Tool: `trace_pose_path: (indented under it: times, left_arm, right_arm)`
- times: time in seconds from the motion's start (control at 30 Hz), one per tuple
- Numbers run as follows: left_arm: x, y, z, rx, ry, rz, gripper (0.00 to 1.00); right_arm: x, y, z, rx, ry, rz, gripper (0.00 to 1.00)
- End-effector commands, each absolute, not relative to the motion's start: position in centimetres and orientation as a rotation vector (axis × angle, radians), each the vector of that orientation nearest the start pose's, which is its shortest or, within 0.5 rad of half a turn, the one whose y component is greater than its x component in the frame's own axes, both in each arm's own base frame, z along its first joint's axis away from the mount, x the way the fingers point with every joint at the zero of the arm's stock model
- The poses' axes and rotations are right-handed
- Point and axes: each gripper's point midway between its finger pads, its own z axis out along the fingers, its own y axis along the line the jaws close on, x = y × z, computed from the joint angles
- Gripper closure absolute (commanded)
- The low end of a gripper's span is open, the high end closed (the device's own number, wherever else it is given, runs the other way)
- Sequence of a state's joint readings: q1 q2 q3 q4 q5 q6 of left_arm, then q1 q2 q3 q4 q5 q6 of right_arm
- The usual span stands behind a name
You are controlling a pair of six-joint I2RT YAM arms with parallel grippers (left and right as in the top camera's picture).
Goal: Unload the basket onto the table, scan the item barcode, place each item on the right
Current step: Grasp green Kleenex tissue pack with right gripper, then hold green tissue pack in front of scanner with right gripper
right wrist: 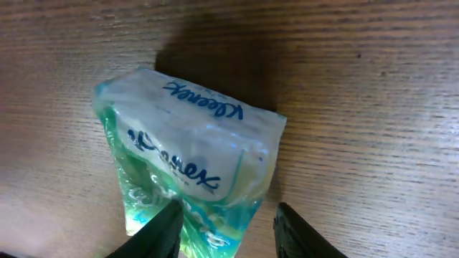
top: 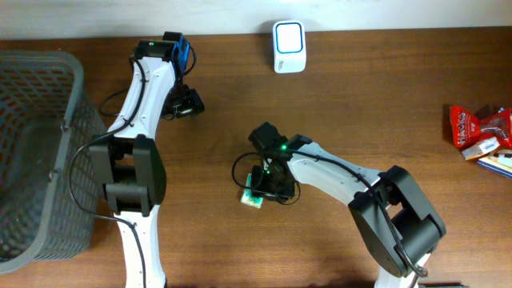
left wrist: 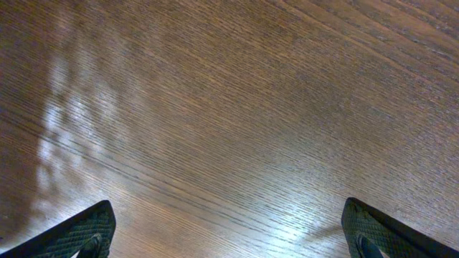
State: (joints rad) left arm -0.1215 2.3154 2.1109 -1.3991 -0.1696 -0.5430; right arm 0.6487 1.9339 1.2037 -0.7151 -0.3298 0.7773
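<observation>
Right tool (right wrist: pixel 228 216) is low over the clear-and-green plastic Kleenex tissue pack (right wrist: pixel 190 150). Its two dark fingers (right wrist: pixel 166 231) sit either side of the pack's near end. One finger looks to touch the film, and the other stands just beside it with a sliver of wood showing. The jaws are part-way in, and I can't tell if they actually pinch the pack.

The pack lies flat on the brown wood-grain counter (top: pixel 360 96), roughly mid-counter, half hidden under the right tool in the overhead view. It is well apart from the white rounded scanner box with the blue-rimmed window (top: pixel 288 46) at the far edge.

Left tool (left wrist: pixel 229 233) is spread wide with nothing between its fingers, hovering over bare wood near the scanner side.

There is a grey mesh basket (top: pixel 76 96) at the left edge and red snack packets (top: pixel 472 128) at the right edge.

Risks:
- The soft, slick film may crumple or squirt out if only the pack's end is pinched, so the pack could sag or drop on the lift.
- The grasp is off-centre, so the pack may swing and the barcode face end up turned away from the scanner window.
- No barcode is visible here and its side is unknown, so it may sit underneath and need a flip.
- The fingers may cover the code.
</observation>
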Motion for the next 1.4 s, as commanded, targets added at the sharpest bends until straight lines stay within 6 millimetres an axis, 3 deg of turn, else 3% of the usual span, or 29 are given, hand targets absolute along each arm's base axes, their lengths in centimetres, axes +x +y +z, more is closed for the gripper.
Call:
trace_pose_path:
  times: [0.0, 0.1, 0.17, 0.2, 0.23, 0.3, 0.33, 0.4, 0.57, 0.63, 0.67, 0.7, 0.73, 0.77, 0.8, 0.83, 0.87, 0.9, 0.93, 0.97, 1.03, 1.1, 1.17, 1.3, 1.37]
  left_arm:
    - [44.2, -2.4, 7.0, -0.65, 3.04, 0.288, 0.01]
    - [44.2, -2.4, 7.0, -0.65, 3.04, 0.288, 0.01]
    - [44.2, -2.4, 7.0, -0.65, 3.04, 0.288, 0.01]
    - [44.2, -2.4, 7.0, -0.65, 3.04, 0.288, 0.01]
    - [44.3, -2.4, 7.0, -0.65, 3.04, 0.288, 0.01]
    - [44.2, -2.4, 7.0, -0.65, 3.04, 0.288, 0.01]
    - [44.2, -2.4, 7.0, -0.65, 3.04, 0.288, 0.01]
    - [44.2, -2.4, 7.0, -0.65, 3.04, 0.288, 0.01]
    - [44.2, -2.4, 7.0, -0.65, 3.04, 0.288, 0.01]
    - [44.2, -2.4, 7.0, -0.65, 3.04, 0.288, 0.01]
    - [44.2, -2.4, 7.0, -0.65, 3.04, 0.288, 0.01]
    - [44.2, -2.4, 7.0, -0.65, 3.04, 0.288, 0.01]
    - [44.2, -2.4, 7.0, -0.65, 3.04, 0.288, 0.01]
    - [44.2, -2.4, 7.0, -0.65, 3.04, 0.288, 0.01]
    - [44.2, -2.4, 7.0, -0.65, 3.04, 0.288, 0.01]
    - [44.2, -2.4, 7.0, -0.65, 3.04, 0.288, 0.01]
    - [44.2, -2.4, 7.0, -0.65, 3.04, 0.288, 0.01]
    - [44.2, -2.4, 7.0, -0.65, 3.04, 0.288, 0.01]
    - [44.2, -2.4, 7.0, -0.65, 3.04, 0.288, 0.01]
    - [44.2, -2.4, 7.0, -0.65, 3.04, 0.288, 0.01]
    - [44.2, -2.4, 7.0, -0.649, 3.041, 0.288, 0.01]
    - [44.2, -2.4, 7.0, -0.649, 3.041, 0.288, 0.01]
    - [44.2, -2.4, 7.0, -0.649, 3.041, 0.288, 0.01]
    - [44.2, -2.4, 7.0, -0.649, 3.041, 0.288, 0.01]
    - [44.2, -2.4, 7.0, -0.65, 3.041, 0.288, 0.01]
  right_arm:
    - [26.1, 25.1, -0.5, 0.221, 3.186, 0.4, 0.81]
    - [26.2, 25.0, -0.5, 0.187, 3.181, 0.393, 0.96]
    - [26.5, 25.2, 0.0, -0.047, 3.168, 0.433, 0.96]
    - [26.7, 25.2, 0.4, -0.086, 3.172, 0.468, 0.96]
    - [27.6, 25.7, 1.9, -0.192, 3.156, 0.616, 0.96]
    - [28.7, 28.1, 6.3, -0.5, 2.971, 1.14, 0.96]
    - [29.3, 28.8, 9.2, -0.554, 2.833, 1.415, 0.96]
    - [30.4, 28.8, 13.6, -0.629, 2.532, 1.781, 0.96]
    - [33.7, 25.9, 20.3, -0.719, 2.006, 2.083, 0.96]
    - [34.6, 25.6, 20.6, -0.705, 2.003, 2.074, 0.96]
    - [36.3, 25.8, 19.3, -0.587, 2.141, 1.966, 0.96]
    - [39.2, 25.4, 16.3, -0.364, 2.335, 1.724, 0.96]
    - [40.5, 24.9, 15.0, -0.272, 2.398, 1.594, 0.96]
    - [43.1, 22.9, 12.7, -0.123, 2.495, 1.291, 0.96]
    - [45.4, 19.6, 11.7, 0.019, 2.584, 0.938, 0.96]
    - [47.6, 15.6, 13.1, 0.048, 2.593, 0.525, 0.96]
    - [49.0, 13.0, 15.4, 0.06, 2.555, 0.28, 0.96]
    - [50.5, 10.7, 18.4, 0.044, 2.471, 0.046, 0.96]
    - [52.8, 7.7, 23.2, 0.034, 2.284, -0.271, 0.96]
    - [54.1, 7.3, 25.2, -0.015, 2.182, -0.377, 0.96]
    - [57.0, 8.5, 27.0, -0.14, 2.038, -0.44, 0.96]
    - [60.3, 9.9, 26.1, -0.26, 1.931, -0.482, 0.96]
    - [63.4, 15.3, 23.1, -0.592, 1.789, -0.402, 0.96]
    - [64.9, 17.1, 16.9, -0.906, 1.716, -0.587, 0.96]
    - [65.0, 17.3, 15.2, -0.934, 1.732, -0.59, 0.96]
